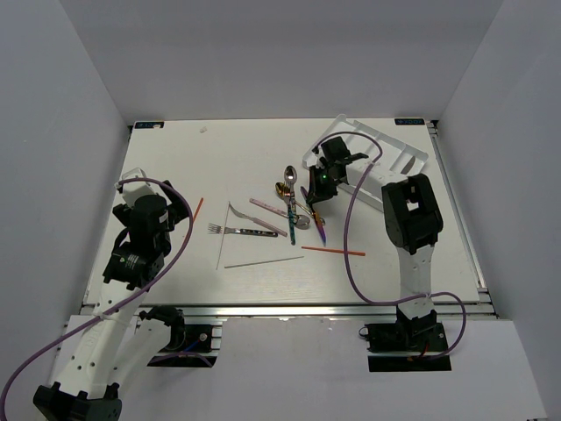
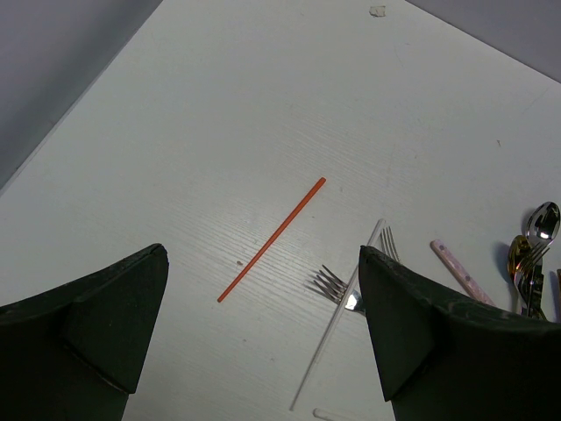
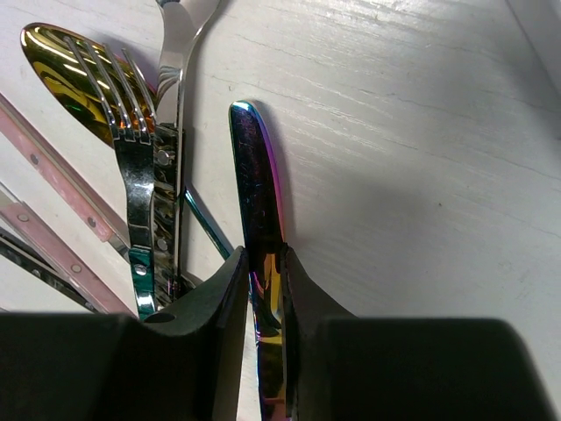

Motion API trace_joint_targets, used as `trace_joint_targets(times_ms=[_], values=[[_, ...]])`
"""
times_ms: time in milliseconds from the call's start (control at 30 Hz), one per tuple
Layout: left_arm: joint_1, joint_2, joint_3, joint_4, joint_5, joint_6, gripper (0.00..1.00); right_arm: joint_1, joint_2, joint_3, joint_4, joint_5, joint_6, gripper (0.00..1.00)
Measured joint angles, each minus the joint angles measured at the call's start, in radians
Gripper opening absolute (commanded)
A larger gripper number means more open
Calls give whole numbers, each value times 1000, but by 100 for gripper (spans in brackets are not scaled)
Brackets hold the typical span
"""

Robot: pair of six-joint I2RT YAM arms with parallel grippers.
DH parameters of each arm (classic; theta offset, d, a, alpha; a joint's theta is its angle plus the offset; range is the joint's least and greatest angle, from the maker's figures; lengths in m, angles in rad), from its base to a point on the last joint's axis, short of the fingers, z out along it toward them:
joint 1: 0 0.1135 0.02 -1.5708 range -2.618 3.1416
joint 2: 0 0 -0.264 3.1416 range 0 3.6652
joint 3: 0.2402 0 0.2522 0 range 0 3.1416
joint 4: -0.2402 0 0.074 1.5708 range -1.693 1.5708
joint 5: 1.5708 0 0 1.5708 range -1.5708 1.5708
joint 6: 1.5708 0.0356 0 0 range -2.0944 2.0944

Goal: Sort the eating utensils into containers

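My right gripper (image 3: 265, 263) is shut on an iridescent purple knife (image 3: 256, 175), whose blade runs out ahead of the fingers just over the table. From above, that gripper (image 1: 316, 204) sits beside the utensil pile, in front of the white tray (image 1: 412, 158). Left of the knife lie a gold spoon (image 3: 61, 61), a silver fork (image 3: 131, 132) and pink handles (image 3: 61, 175). My left gripper (image 2: 263, 259) is open and holds nothing, above a red chopstick (image 2: 272, 239), with a fork (image 2: 333, 285) and a pale chopstick (image 2: 337, 324) to its right.
The tray sits tilted at the back right corner. A second red chopstick (image 1: 333, 252), another pale chopstick (image 1: 263, 261) and a dark-handled fork (image 1: 241, 231) lie mid-table. A silver spoon (image 1: 289, 174) tops the pile. Grey walls enclose the table.
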Motion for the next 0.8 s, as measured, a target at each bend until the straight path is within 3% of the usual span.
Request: trace_joint_targets(times_ms=[800], values=[[0, 0, 0, 0, 0, 0, 98, -44, -81, -1, -23, 4, 0, 0]])
